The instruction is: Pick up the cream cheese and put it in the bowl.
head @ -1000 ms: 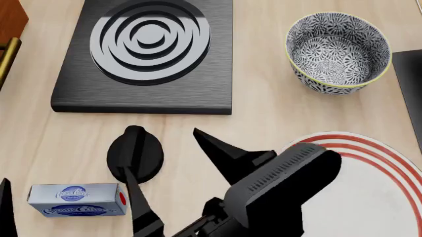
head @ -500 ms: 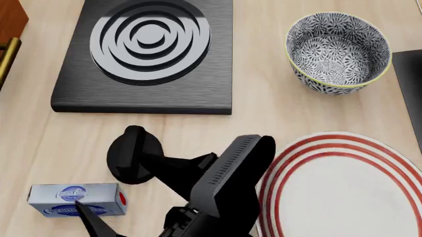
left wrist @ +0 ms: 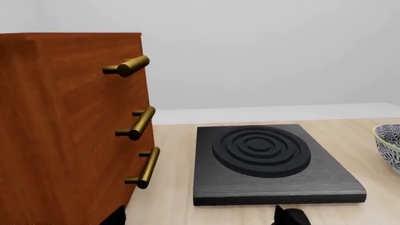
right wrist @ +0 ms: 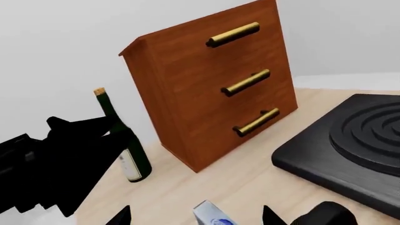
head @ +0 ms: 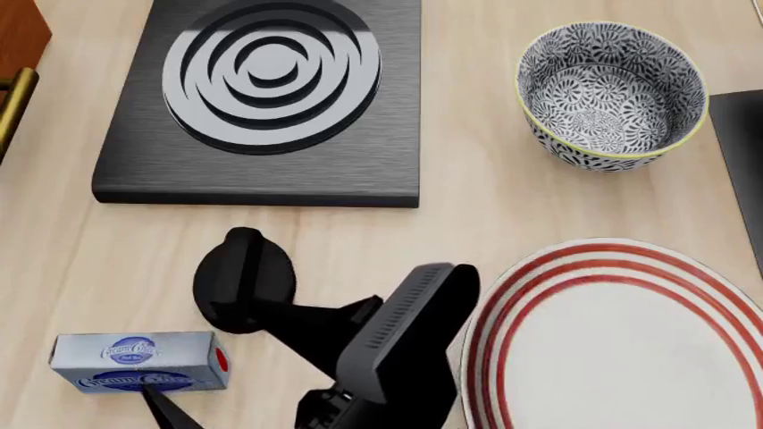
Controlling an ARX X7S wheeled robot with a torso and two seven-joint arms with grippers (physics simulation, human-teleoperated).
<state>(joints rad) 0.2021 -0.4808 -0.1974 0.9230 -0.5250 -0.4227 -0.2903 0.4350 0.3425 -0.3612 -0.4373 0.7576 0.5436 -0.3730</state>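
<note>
Head view is showing the right gripper (head: 197, 366) hanging open and empty around the silvery-grey cream cheese box (head: 139, 361), probably lining up its grasp. Patterned round bowl (head: 610, 93) is waiting well apart from this box.

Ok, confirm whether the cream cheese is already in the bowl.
No: the cream cheese lies on the wooden table near the robot, and the floral bowl far from it holds nothing.

Cream cheese (head: 139, 362) box: blue oval label, script illegible.
</note>
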